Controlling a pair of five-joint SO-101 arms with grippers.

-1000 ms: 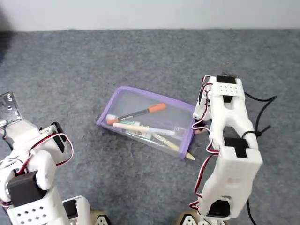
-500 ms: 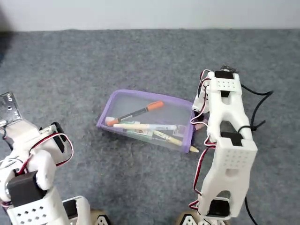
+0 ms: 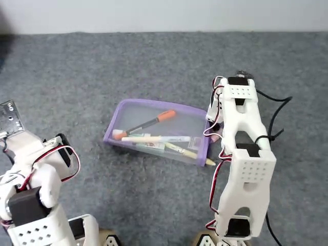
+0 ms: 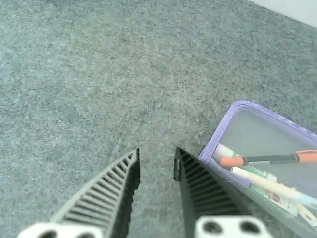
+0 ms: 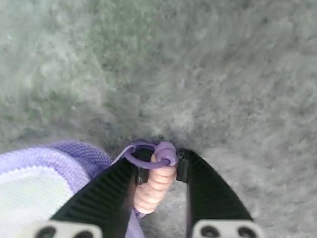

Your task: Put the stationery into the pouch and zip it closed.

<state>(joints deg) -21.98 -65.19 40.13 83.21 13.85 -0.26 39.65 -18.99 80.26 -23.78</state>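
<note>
Two fingers [image 5: 115, 182] of the right gripper [image 5: 157, 171] were clamped on the zipper pull [image 5: 151, 191], a ribbed pinkish tab on a purple loop at one end of the pouch [image 3: 148, 108]. The left gripper [image 4: 156, 166] hung over the table [image 3: 154, 61] just off the opposite end of the pouch, its fingers a little apart and holding nothing.

Contents: pens [image 3: 152, 138] lay flat inside the pouch. One pencil [image 3: 209, 162] poked its tip out past the pouch corner near the pull.

Step in hand, as judged: loading looked all but complete and zipping was under way, with the pull gripped but most of the pouch edge seemingly unzipped.

Next move, as judged: draw the pull along the open edge toward the far end of the pouch. Likely needs the left gripper to pin that far end so the pouch does not slide. The pencil tip may foul the zip and should go inside first.
</note>
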